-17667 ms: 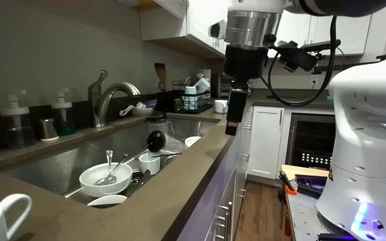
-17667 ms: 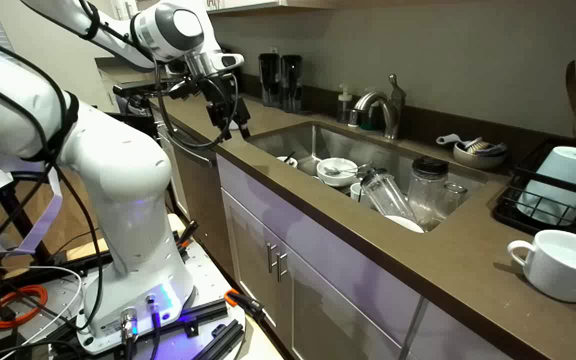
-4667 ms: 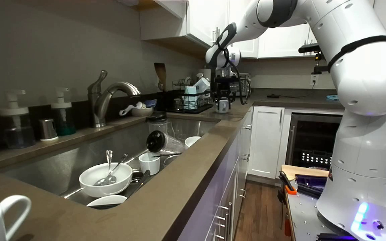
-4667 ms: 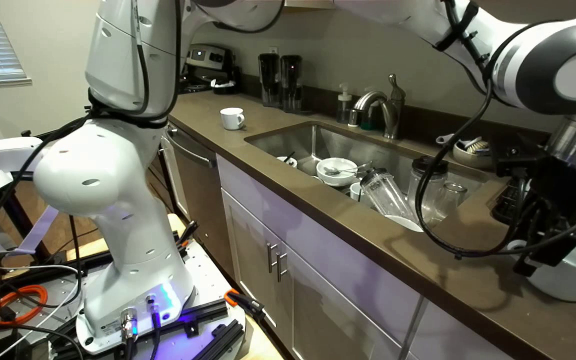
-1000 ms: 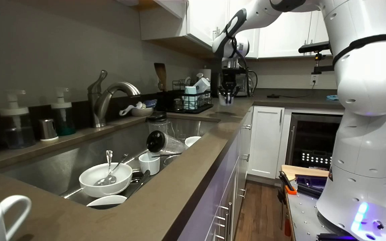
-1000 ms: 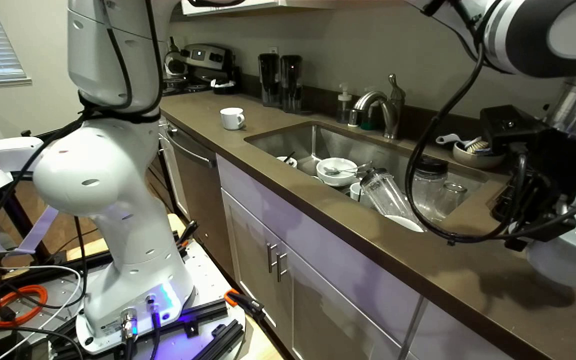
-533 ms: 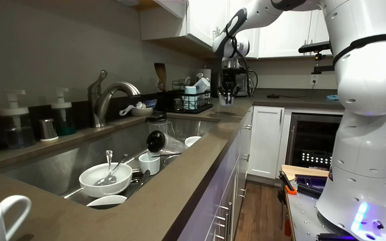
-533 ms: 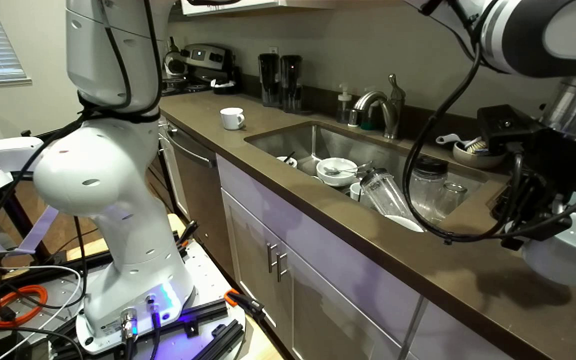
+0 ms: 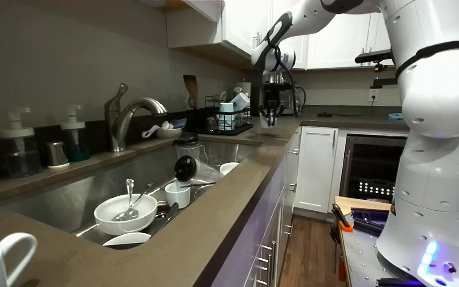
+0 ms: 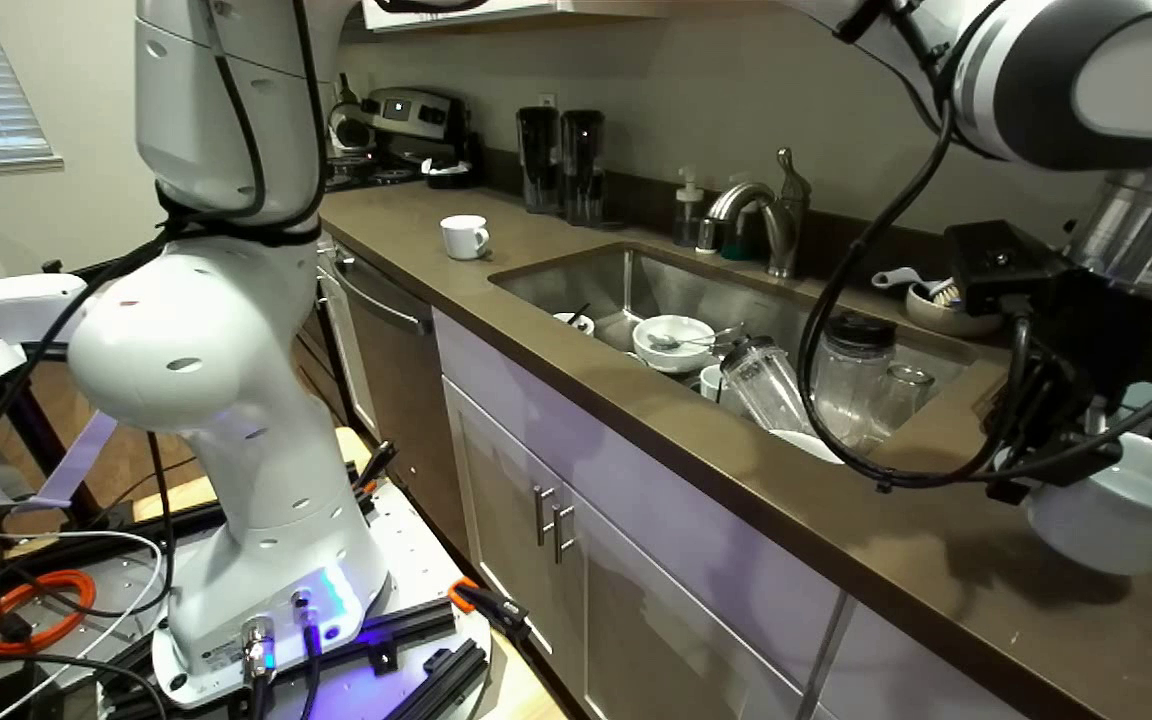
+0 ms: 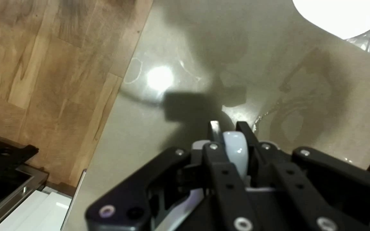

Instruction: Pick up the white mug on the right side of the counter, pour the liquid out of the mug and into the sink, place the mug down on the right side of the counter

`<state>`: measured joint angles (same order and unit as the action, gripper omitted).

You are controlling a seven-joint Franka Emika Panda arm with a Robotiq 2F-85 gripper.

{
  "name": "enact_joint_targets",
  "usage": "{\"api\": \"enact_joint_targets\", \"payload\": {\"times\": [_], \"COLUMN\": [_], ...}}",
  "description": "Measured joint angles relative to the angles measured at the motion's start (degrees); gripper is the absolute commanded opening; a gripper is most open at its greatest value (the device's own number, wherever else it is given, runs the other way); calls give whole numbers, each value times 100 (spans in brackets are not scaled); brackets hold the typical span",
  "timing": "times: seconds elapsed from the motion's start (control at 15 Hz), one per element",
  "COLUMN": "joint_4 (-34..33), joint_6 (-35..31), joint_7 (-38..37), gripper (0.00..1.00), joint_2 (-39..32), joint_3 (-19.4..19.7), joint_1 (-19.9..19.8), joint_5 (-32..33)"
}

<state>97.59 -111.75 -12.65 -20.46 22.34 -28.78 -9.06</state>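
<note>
Black fingers of my gripper [image 11: 226, 126] are shut on the handle of the white mug [image 11: 236, 149] in the wrist view. An exterior view shows the mug [image 10: 1126, 515] hanging upright just above the counter [image 10: 736, 455], its shadow below it; a glassy level inside looks like clear liquid. There the gripper [image 10: 1046, 475] is at the mug's near-left side, partly hidden by cables. Small and distant, the mug [image 9: 267, 122] also shows under the gripper [image 9: 270, 115] beyond the sink's far end. The steel sink [image 9: 54, 203] is in both exterior views, to the held mug's left in one [image 10: 606, 290].
Bowls, a cup and clear jars [image 9: 199, 169] lie in the sink. A curved faucet [image 10: 756, 205] rises behind it. Beside the held mug stands a dish rack [image 9: 229, 121]. A wet mark [image 11: 300, 106] is on the counter. Another white mug [image 10: 464, 237] stands past the sink's opposite end.
The mug was on the counter several seconds ago and is now lifted, handle gripped. Over the last second, gripper and mug have shifted slightly toward the sink; the mug stays upright.
</note>
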Motion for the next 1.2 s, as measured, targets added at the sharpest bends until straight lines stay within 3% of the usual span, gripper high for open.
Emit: {"api": "enact_joint_targets", "payload": {"times": [0.67,1.2], "joint_4": [819,1206], "joint_6": [-163,-178], "joint_7": [369,1320], "gripper": [4,4], "joint_2": [500,1120], "joint_3": [-92,-281], "joint_1": [587,662], "joint_5": [593,630]}}
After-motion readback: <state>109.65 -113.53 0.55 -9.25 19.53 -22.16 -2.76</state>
